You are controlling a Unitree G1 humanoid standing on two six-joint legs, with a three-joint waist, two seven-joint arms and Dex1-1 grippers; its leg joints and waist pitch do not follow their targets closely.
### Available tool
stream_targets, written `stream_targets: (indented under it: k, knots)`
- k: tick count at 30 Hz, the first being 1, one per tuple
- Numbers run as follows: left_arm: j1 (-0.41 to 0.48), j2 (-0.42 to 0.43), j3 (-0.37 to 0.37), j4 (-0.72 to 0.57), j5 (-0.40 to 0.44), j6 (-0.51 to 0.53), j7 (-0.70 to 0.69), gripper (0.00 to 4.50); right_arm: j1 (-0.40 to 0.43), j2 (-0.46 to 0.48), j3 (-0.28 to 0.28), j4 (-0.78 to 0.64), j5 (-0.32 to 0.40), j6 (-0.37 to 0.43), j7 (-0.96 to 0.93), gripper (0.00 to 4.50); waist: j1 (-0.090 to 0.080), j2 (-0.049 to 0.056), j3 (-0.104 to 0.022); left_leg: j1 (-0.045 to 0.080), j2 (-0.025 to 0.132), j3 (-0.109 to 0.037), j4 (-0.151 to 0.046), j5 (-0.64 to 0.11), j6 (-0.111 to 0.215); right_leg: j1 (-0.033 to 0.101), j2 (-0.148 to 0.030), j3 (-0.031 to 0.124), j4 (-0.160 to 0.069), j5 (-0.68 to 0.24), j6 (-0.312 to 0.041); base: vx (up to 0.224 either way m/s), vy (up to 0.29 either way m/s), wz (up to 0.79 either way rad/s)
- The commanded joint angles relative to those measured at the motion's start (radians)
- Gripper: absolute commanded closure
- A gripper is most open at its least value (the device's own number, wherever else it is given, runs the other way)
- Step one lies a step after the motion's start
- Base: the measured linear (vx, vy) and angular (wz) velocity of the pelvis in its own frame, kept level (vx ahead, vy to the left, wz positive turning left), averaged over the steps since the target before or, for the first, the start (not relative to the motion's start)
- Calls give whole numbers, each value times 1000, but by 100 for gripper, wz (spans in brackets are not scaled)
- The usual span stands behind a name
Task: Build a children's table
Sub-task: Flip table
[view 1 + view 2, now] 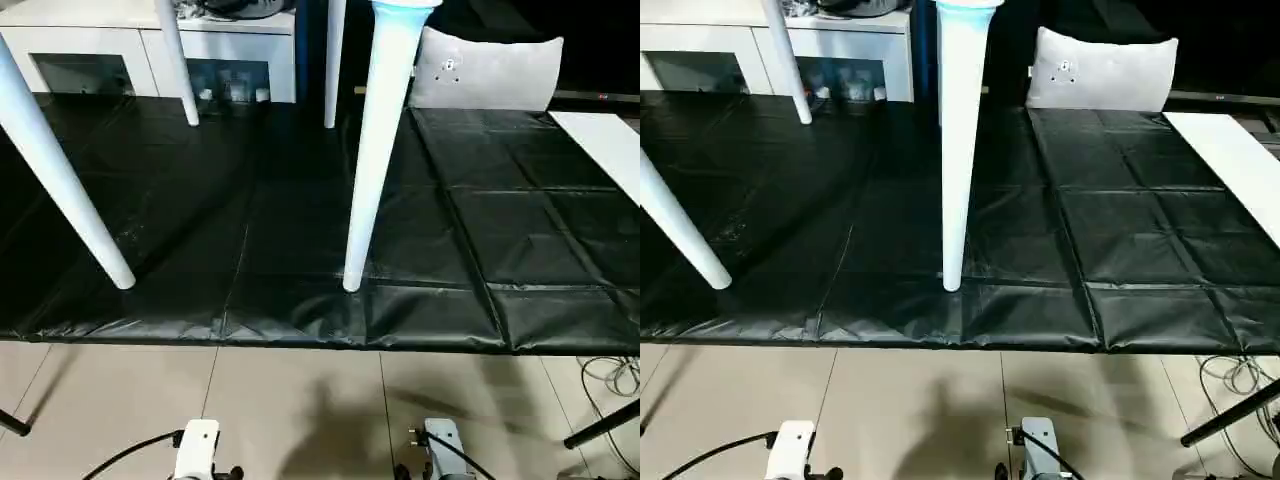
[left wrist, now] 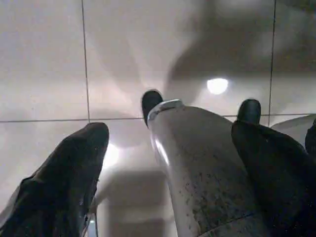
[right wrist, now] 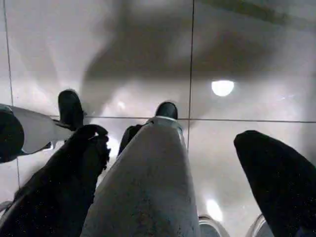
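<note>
The wide black creased plastic sheet (image 1: 500, 250) covers a raised table ahead of me, with pale glossy floor tiles (image 1: 300, 400) nearest my body. On the sheet stand the long white tapered round legs of the children's table, feet down and tops running out of frame: the nearest leg (image 1: 375, 160) at centre, a second slanted leg (image 1: 60, 170) on my left, and two farther legs (image 1: 178, 70) near the back. The tabletop itself is out of frame above. Behind them stands a white low cabinet with glass doors (image 1: 120, 50); a grey square cushion (image 1: 487, 70) leans at the sheet's far edge, and a flat white panel (image 1: 605, 140) lies on my right. A thin grey cable (image 1: 1240, 375) curls on the tiles at right. My left gripper (image 2: 170, 148) and my right gripper (image 3: 173, 163) each hang over the tiles, black fingers (image 2: 64, 182) spread apart, holding nothing.
</note>
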Motion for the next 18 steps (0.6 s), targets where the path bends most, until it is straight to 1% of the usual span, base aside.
stream_targets:
  k: [1, 5, 8, 10, 13, 18]
  knots:
    - [9, -7, 0, 15, 4, 4, 2, 4, -9, -4, -4, 4, 0, 3, -7, 0, 0, 2, -19, -1, 99, -40, -100, -274, 26, 12, -102, 70, -100, -138, -230, 0, 0, 0]
    - [9, -7, 0, 15, 4, 4, 2, 4, -9, -4, -4, 4, 0, 3, -7, 0, -1, 2, -20, -2, 99, -38, -99, -242, 35, 13, -101, 70, -96, -91, -237, 0, 0, 0]
    - [9, -7, 0, 15, 4, 4, 2, 4, -9, -4, -4, 4, 0, 3, -7, 0, 0, 2, -20, -3, 98, -37, -97, -210, 49, 15, -101, 69, -93, -44, -246, 0, 0, 0]
    - [9, -7, 0, 15, 4, 4, 2, 4, -9, -4, -4, 4, 0, 3, -7, 0, 0, 1, -20, -2, 99, -35, -97, -201, 58, 15, -101, 68, -92, -30, -251, 0, 0, 0]
    - [9, -7, 0, 15, 4, 4, 2, 4, -9, -4, -4, 4, 0, 3, -7, 0, -1, 1, -19, -2, 100, -35, -98, -204, 59, 15, -101, 68, -92, -31, -254, 0, 0, 0]
    - [9, -7, 0, 15, 4, 4, 2, 4, -9, -4, -4, 4, 0, 3, -7, 0, -1, 1, -16, -1, 100, -35, -100, -219, 52, 14, -101, 70, -96, -54, -252, 0, 0, 0]
